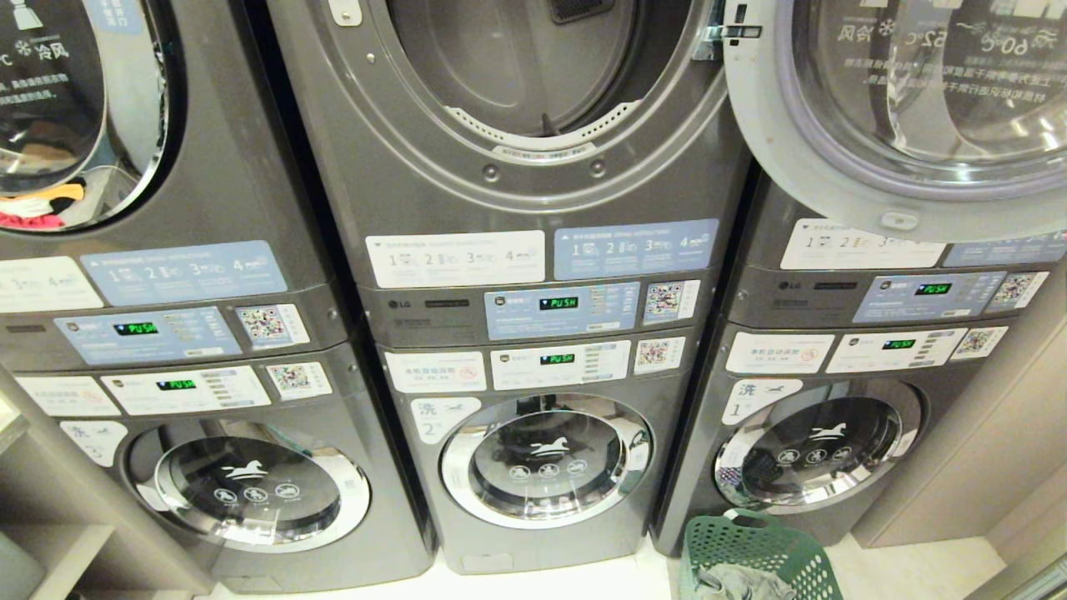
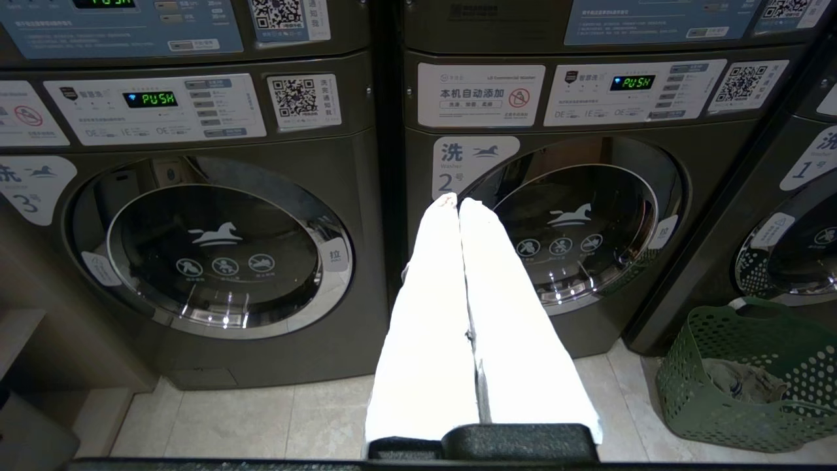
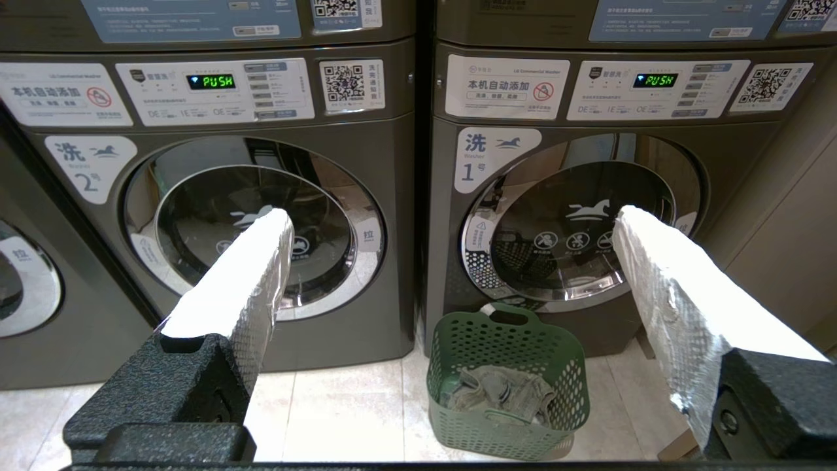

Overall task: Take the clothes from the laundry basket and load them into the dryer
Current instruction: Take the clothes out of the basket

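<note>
The dryer [image 1: 533, 92] in the middle stack is standing with its door [image 1: 900, 108] swung wide to the right, so the drum is already waiting. Below it sit the washers [image 1: 546, 458], all shut. The basket [image 1: 754, 558] is resting on the floor tiles just in front of the right-hand washer, down at the robot's lower right, and the clothes [image 3: 494, 389] are lying crumpled in its bottom, well below the rim.

The step in hand looks like the first reach for a garment. It would go best with the right arm, since the basket is lying on that side: come down from above through the open top, clear of the handle and the lattice walls, sink the fingers deep into the heap, and pinch a thick fold so the fabric is not slipping out on the long lift up to the drum. Lifting straight up before swinging across should keep the cloth from snagging the rim or tipping the basket.

Neither arm is showing in the head view. The right gripper [image 3: 451, 222] is pointing slantwise down toward the washers, above and behind the basket, jaws spread wide and holding nothing. The left gripper [image 2: 458, 204] is pointing at the middle washer, jaws pressed together and empty.
</note>
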Available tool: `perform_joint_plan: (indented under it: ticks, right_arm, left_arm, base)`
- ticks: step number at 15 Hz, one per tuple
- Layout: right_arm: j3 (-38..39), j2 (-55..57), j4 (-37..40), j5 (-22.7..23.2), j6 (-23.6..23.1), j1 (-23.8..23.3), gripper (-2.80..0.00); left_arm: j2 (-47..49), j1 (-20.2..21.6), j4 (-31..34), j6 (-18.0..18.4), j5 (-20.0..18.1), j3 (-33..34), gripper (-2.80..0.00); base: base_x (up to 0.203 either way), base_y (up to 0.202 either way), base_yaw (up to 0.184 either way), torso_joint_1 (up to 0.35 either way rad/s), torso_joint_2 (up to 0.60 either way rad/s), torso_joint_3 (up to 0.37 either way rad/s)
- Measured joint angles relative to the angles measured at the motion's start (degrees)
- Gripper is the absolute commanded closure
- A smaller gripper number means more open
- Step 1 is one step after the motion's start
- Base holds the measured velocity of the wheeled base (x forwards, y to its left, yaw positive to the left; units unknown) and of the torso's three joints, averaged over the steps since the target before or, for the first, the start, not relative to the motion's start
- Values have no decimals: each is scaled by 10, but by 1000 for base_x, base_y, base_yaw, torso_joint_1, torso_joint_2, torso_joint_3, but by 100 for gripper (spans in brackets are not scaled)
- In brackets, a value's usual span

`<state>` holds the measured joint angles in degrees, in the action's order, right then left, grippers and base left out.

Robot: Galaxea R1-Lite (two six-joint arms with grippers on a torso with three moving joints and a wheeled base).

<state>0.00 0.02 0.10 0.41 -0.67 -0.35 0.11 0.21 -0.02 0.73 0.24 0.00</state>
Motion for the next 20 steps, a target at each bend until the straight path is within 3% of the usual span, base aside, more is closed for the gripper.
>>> perform_joint_plan:
  ticks: [20]
  right_arm:
    - [0,0,0,0,0,0,-280]
  left_arm:
    - [0,1,0,0,0,0,0]
  base:
    - [0,0,0,0,0,0]
